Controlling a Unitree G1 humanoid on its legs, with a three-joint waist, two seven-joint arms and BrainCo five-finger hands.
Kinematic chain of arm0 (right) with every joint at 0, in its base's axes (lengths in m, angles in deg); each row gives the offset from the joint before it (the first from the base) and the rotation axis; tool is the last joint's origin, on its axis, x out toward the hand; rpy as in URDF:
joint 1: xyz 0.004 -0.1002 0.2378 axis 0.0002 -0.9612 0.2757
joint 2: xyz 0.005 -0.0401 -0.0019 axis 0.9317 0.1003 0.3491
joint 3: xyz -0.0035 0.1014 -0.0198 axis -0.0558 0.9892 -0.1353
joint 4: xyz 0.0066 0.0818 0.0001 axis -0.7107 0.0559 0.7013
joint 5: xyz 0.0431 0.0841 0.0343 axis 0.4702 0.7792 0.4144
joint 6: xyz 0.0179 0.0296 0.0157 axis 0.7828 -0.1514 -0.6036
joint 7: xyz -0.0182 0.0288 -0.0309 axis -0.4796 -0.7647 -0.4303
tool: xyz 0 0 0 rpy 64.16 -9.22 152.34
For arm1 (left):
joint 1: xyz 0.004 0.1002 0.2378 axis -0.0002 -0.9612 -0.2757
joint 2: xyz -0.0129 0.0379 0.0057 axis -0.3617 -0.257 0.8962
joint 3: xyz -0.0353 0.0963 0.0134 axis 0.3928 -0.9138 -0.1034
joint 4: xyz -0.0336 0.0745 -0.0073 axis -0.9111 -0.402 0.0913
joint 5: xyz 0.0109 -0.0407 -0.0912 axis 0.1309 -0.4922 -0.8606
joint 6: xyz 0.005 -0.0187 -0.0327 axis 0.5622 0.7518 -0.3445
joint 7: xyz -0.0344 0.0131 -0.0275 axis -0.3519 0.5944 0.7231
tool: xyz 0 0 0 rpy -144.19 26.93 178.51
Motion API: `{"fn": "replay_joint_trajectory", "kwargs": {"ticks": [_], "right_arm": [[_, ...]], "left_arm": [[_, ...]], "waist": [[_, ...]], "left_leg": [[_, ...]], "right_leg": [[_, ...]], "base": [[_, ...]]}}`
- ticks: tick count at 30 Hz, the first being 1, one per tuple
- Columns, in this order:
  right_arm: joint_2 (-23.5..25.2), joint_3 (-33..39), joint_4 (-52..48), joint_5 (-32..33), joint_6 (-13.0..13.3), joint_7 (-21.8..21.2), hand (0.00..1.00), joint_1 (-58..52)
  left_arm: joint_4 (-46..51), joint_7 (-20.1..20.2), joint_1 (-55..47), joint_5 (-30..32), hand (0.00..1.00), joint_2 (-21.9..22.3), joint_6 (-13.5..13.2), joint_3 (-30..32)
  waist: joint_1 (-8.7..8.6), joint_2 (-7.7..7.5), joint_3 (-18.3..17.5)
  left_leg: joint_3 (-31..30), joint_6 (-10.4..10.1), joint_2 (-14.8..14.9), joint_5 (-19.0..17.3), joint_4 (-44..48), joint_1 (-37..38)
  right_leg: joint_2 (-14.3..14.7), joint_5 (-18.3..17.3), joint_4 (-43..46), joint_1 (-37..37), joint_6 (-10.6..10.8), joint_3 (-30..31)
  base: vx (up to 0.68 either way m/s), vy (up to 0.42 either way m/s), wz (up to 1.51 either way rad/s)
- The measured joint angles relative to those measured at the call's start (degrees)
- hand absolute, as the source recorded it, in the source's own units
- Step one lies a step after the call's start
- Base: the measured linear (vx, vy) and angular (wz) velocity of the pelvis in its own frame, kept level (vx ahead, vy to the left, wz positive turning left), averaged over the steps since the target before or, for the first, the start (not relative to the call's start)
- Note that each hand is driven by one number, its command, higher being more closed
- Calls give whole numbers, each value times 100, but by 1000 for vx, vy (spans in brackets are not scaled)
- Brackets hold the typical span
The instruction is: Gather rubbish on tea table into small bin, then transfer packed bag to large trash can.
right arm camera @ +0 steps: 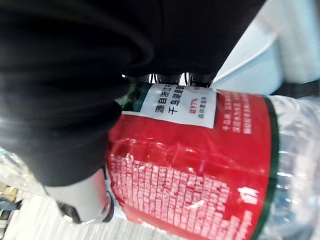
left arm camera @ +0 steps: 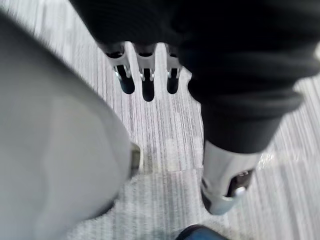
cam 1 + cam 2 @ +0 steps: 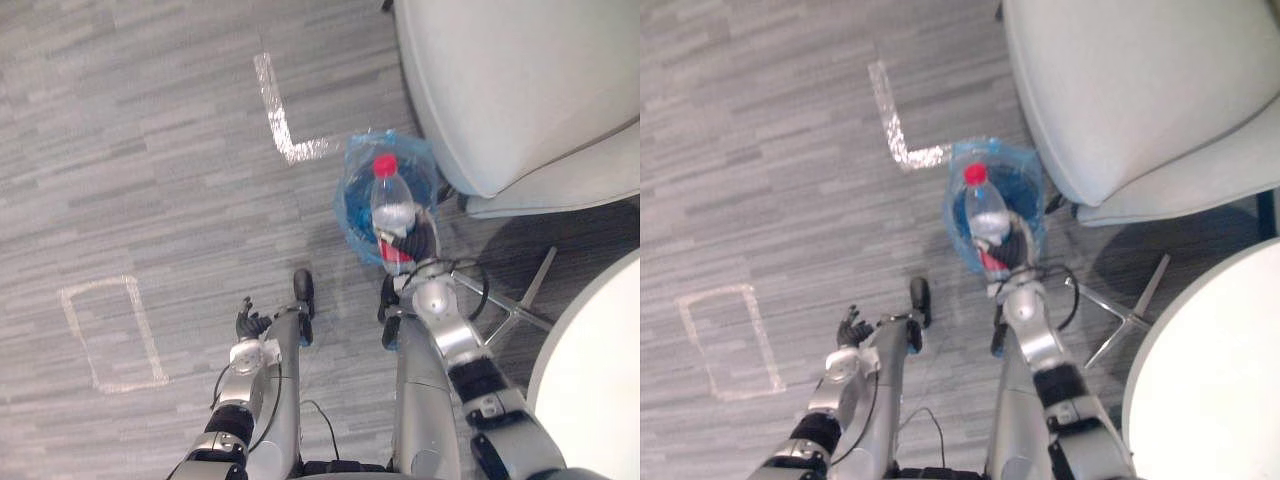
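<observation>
The right hand [image 3: 418,243] has its fingers and thumb curled round a clear plastic water bottle [image 3: 393,205] with a red cap and red label, holding it over the mouth of the small bin [image 3: 350,203] lined with a blue bag. The bin stands on the grey floor [image 3: 150,150] just beside a pale armchair [image 3: 500,80]. The left hand [image 3: 250,322] hangs low at near left, fingers relaxed and straight. A round white desk [image 3: 600,380] lies near right.

Grey floor [image 3: 150,180] — tape marks [image 3: 276,110], blue-lined bin [image 3: 350,210]
</observation>
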Motion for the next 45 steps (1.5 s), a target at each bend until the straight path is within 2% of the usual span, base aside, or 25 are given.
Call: {"fn": "replay_joint_trajectory", "kwargs": {"ticks": [3, 4, 7, 17, 21, 22, 32, 34, 35, 36, 37, 40, 45], "right_arm": [[-104, 136, -42, 44, 0, 111, 100, 428], [-201, 202, -41, 146, -1, 159, 100, 605], [-459, 338, -31, 182, -8, 218, 100, 864], [-683, 589, 438, 232, 2, 346, 100, 1125], [-692, 653, 504, 232, 1, 344, 100, 1129], [-693, 656, 600, 232, 1, 341, 0, 1125], [-622, 634, 874, 398, -67, 221, 0, 1141], [-572, 529, 753, 391, -72, 193, 0, 1108], [-458, 464, 565, 353, -64, 177, 0, 993], [-439, 440, 461, 325, -64, 180, 0, 982], [-410, 407, 360, 163, -56, 192, 0, 911], [-399, 286, 354, -157, -67, 188, 0, 774], [-424, 67, 169, -1083, -81, 78, 0, 447]], "left_arm": [[947, -9, -140, -92, 0, 31, -36, -46], [1348, -3, -178, -91, 0, 27, -150, -46], [1802, 18, -280, -91, 0, 24, -235, -60], [2289, 167, -648, -81, 0, 19, -238, -444], [2385, 171, -645, -78, 0, 24, -239, -519], [2385, 165, -621, -77, 0, 23, -236, -535], [2368, 122, 41, 37, 0, -3, -216, -670], [1632, 130, 202, 105, 0, -3, -434, -441], [1515, 67, 208, 120, 0, -4, -179, -358], [1518, -5, 210, 138, 0, -26, -61, -357], [1561, -114, 245, 146, 0, -121, 29, -496], [1768, -112, 257, 154, 0, -139, 1, -676], [1675, -111, 260, 197, 0, -151, -2, -670]], "waist": [[47, -8, 89], [50, -5, 93], [125, -10, 209], [156, -18, 231], [52, -24, 227], [24, -28, 225], [-42, -78, 162], [-50, -105, 98], [-108, -123, 89], [-117, -129, 89], [-98, -147, 85], [-92, -168, 33], [-111, -309, -113]], "left_leg": [[-67, 31, -108, 122, -8, -314], [-153, 23, -202, 204, -7, -525], [-202, 20, -297, 266, -1, -738], [-137, -10, -373, 421, -241, -911], [-85, -13, -365, 457, -273, -926], [-76, -14, -344, 455, -272, -926], [18, 1, -211, 502, -169, -1119], [44, 2, -166, 499, -174, -1114], [53, 2, -135, 497, -173, -1120], [58, -9, -119, 490, -170, -1121], [123, -41, -53, 470, -166, -1107], [208, 4, -14, 497, -166, -1007], [314, -29, 149, 465, -167, -992]], "right_leg": [[-121, -32, 144, -319, -17, -77], [-217, -110, 268, -506, -12, -145], [-352, -218, 472, -726, -21, -207], [-477, -280, 546, -1015, -23, -232], [-472, -279, 569, -1097, -25, -169], [-453, -275, 572, -1097, -31, -157], [-358, -202, 653, -1327, -134, -114], [-315, -162, 605, -1327, -164, -103], [-282, -147, 594, -1327, -174, -103], [-268, -134, 582, -1326, -183, -103], [-241, -106, 564, -1317, -201, -105], [-230, -93, 566, -1254, -195, -64], [-116, 0, 373, -1195, -203, -73]], "base": [[9, 25, 32], [15, 24, 51], [27, 13, 40], [31, -1, 10], [3, -5, -2], [-8, -8, -6], [-20, -6, -5], [-44, -2, -13], [-37, -3, -11], [-37, -6, -11], [-30, -7, -8], [-49, -12, -9], [-42, -1, -10]]}}
